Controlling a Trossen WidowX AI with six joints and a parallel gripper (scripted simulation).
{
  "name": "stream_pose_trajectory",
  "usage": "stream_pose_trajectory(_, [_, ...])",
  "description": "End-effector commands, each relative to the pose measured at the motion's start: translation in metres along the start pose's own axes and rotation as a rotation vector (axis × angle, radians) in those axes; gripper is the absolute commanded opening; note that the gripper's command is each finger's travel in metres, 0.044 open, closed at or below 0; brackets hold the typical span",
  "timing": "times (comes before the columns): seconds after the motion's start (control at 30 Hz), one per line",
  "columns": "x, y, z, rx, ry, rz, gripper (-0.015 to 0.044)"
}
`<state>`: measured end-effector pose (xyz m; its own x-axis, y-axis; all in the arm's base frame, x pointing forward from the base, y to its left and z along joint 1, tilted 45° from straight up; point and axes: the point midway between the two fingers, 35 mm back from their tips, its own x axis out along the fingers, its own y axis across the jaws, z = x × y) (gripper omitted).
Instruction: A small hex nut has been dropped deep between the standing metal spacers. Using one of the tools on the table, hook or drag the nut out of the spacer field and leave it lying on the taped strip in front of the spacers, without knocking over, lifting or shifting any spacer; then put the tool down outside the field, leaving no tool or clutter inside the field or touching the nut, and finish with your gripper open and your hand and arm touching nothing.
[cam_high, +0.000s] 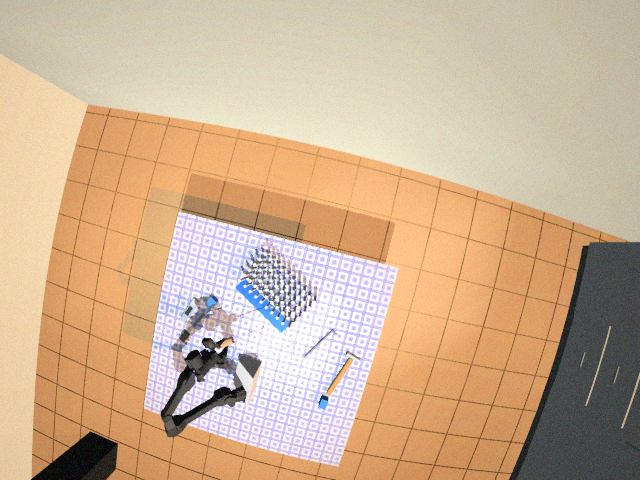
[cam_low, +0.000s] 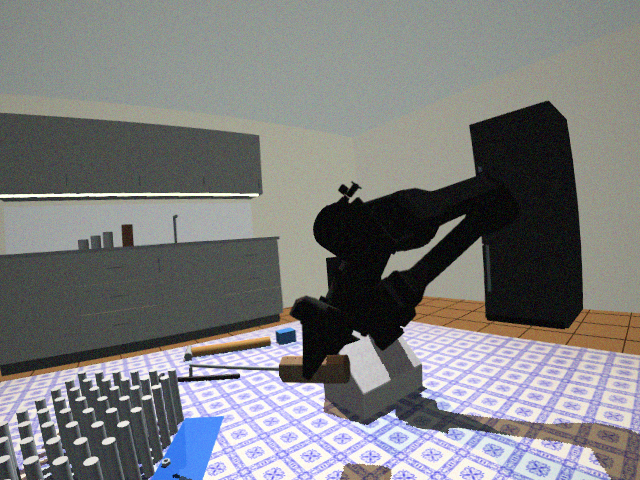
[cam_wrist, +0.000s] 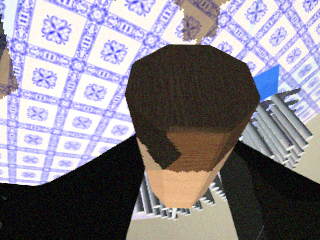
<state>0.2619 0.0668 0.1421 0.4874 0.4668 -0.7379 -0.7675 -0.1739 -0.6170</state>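
Gripping hook tool (cam_high: 225, 342) (cam_low: 290, 368) (cam_wrist: 192, 95) in pincer (cam_high: 222, 345) (cam_low: 314, 367) (cam_wrist: 182, 139), held clear of spacers (cam_high: 281, 290) (cam_low: 119, 457) (cam_wrist: 291, 116). See nut (cam_low: 165, 462) on blue strip (cam_high: 262, 306) (cam_low: 199, 439) (cam_wrist: 268, 84), eight o'clock from handle in exterior view. Probably at put-down step: lower outside field, release, withdraw.

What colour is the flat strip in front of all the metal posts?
The strip is bright blue; the exterior view shows it best.
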Motion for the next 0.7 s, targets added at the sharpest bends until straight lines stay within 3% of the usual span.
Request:
stream_pose_trajectory(0.0, [-0.004, -0.009, 0.004, 0.092, 0.007, -0.027, 0.0])
stream_pose_trajectory(0.67, [-0.021, -0.043, 0.039, 0.633, -0.071, -0.123, 0.0])
